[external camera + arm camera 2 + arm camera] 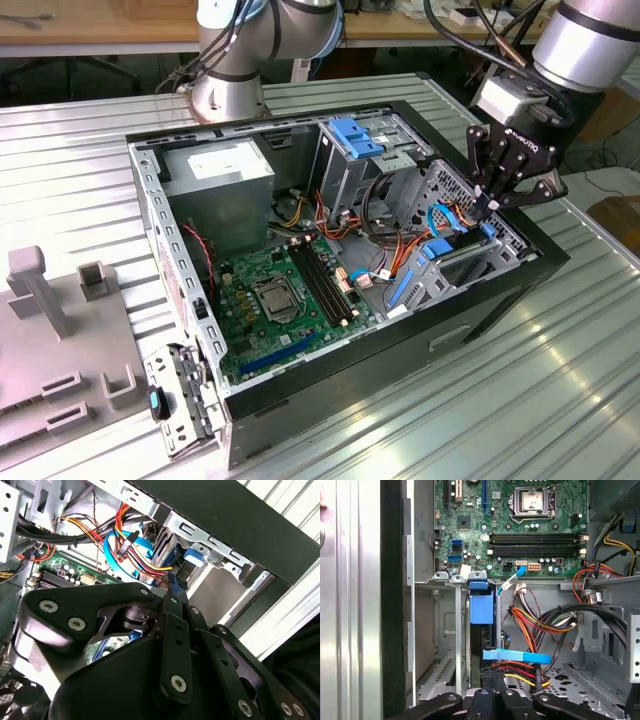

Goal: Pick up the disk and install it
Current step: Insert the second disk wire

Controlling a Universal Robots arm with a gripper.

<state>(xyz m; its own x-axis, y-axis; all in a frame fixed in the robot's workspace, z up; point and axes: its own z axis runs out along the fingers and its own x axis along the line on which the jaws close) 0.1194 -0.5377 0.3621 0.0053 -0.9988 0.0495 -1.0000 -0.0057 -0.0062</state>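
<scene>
The flat grey-metal disk w/ blue plastic rails (pixel 481 611) stands on edge in the silver drive bay (pixel 445 630) beside the green motherboard (pixel 520 525). Black gripper (pixel 487 207) jaws pressed together at its rear edge. Risk: snagging red/yellow cables (pixel 530 620), jamming the disk.

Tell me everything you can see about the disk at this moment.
The disk stands on edge in a slot of the grey metal drive bay, inside the open computer case. Bright blue plastic rails frame it; its body between them looks dark. In the exterior view it sits at the case's right end, directly below the gripper. The gripper's fingertips are at its near edge; whether they grip it cannot be told. Coloured cables run beside it.
</scene>
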